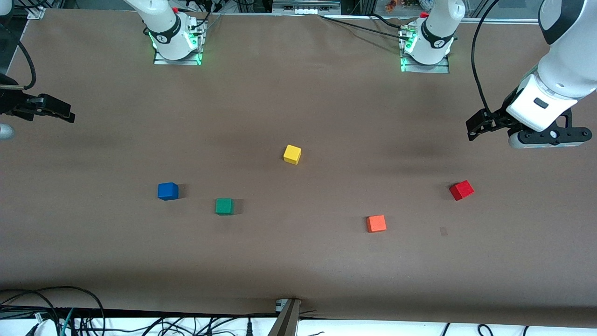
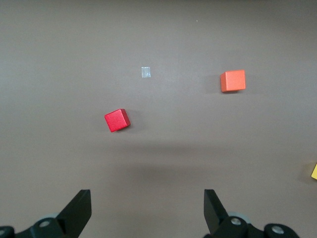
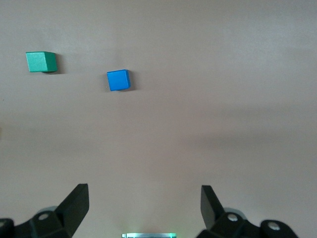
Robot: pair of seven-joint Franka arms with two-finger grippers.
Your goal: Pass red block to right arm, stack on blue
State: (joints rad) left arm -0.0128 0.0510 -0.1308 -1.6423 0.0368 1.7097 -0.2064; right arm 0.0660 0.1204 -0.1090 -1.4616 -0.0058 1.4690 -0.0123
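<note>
Near the left claw (image 2: 147,212) (fingers spread) lies the red block (image 2: 117,120), untouched.

matt brown table cover (image 1: 298,261); smooth matt red block (image 1: 461,190); glossy white plastic arm shell (image 1: 559,70).

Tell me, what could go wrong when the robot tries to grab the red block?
The red block sits turned at an angle, so the open left gripper might pinch its corners and let it slip. The orange cube looks similar and lies close by, so it could get picked by mistake. Later, the green cube beside the blue cube could get bumped while stacking.
</note>
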